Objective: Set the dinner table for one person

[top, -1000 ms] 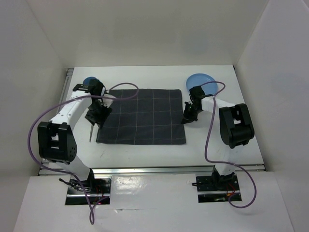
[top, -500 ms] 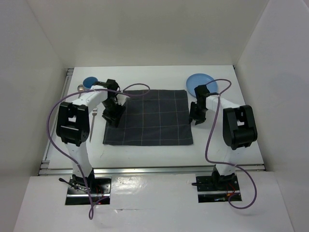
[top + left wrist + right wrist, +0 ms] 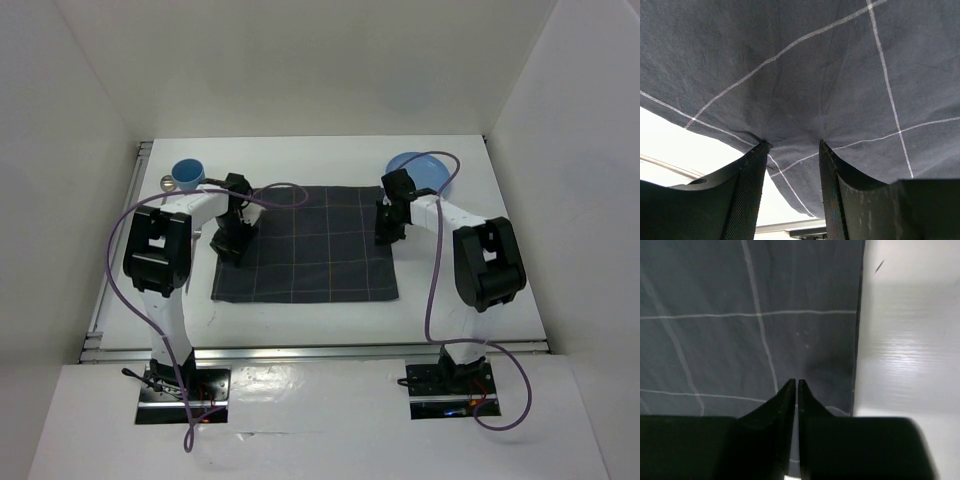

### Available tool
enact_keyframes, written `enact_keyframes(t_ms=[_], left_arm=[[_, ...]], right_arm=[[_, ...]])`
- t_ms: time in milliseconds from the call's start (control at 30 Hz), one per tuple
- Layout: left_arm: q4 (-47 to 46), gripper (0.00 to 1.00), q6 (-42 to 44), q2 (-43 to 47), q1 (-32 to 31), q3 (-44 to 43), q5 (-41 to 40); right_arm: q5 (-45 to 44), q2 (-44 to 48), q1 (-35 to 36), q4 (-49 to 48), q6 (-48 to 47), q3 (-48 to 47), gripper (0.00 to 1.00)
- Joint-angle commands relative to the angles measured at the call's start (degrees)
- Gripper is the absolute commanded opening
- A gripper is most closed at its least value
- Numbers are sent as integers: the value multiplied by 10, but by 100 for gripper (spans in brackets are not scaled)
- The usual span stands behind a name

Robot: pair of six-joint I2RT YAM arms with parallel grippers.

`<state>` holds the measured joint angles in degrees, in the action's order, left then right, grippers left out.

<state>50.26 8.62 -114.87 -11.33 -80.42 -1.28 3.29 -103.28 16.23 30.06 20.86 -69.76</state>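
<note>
Two blue dishes beyond the placemat (image 3: 305, 255), at its far corners: cup (image 3: 187, 172) left, plate (image 3: 412, 166) right; contents unclear. On it, left gripper (image 3: 792, 145) jaws spread, right gripper (image 3: 794, 382) jaws pressed together.

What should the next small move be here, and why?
Probably ease the left gripper up off the placemat: the cloth lies nearly flat on the table but puckers beneath it, while the plate and cup sit unplaced at the far edge.
</note>
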Motion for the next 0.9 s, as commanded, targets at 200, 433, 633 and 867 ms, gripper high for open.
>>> enact_keyframes(t_ms=[200,433,633,867], left_arm=[[-3,53,9,9,-4,47,16],[-3,53,14,20,-15,64,34],[11,53,14,20,-15,59,58],[30,53,9,1,-15,28,95]], right_arm=[[30,-4,-16,-48,88,119,0],[0,48,-35,-61,93,208,0],[-1,11,-58,-66,80,174,0],[7,-16,-68,-78,80,140,0]])
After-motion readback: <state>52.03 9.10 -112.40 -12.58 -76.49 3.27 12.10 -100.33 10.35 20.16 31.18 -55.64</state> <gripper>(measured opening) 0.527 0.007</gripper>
